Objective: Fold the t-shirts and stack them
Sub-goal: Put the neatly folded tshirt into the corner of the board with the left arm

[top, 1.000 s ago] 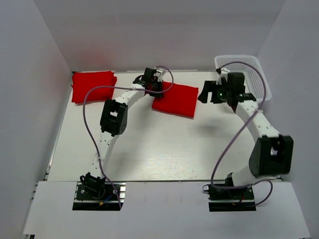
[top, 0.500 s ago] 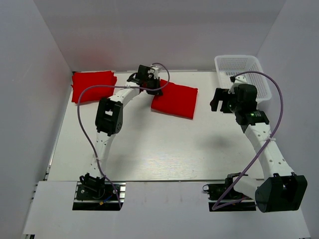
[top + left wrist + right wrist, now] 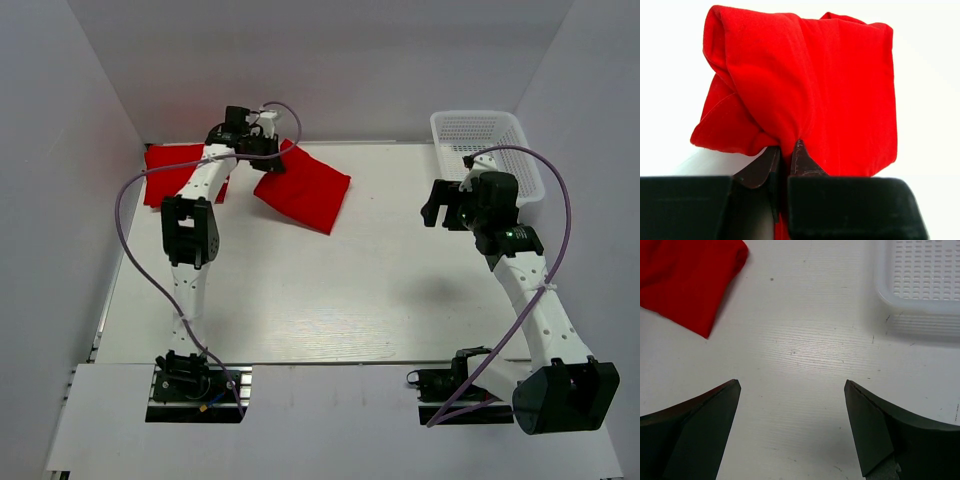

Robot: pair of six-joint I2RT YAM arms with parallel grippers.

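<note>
A folded red t-shirt (image 3: 303,187) hangs from my left gripper (image 3: 270,160), which is shut on its edge and holds it raised and tilted at the back of the table. In the left wrist view the cloth (image 3: 805,85) is bunched between the closed fingertips (image 3: 799,155). A second folded red t-shirt (image 3: 170,172) lies at the far left corner, partly behind the left arm. My right gripper (image 3: 433,205) is open and empty above bare table; the right wrist view shows its jaws wide apart (image 3: 790,390) and a corner of the held shirt (image 3: 690,280).
A white mesh basket (image 3: 495,150) stands at the back right, its rim also in the right wrist view (image 3: 920,300). White walls close in the table on the left, back and right.
My left gripper has carried the folded shirt leftward toward the far-left shirt, lifting and tilting it. My right arm has drawn back to the right, away from the shirt.
</note>
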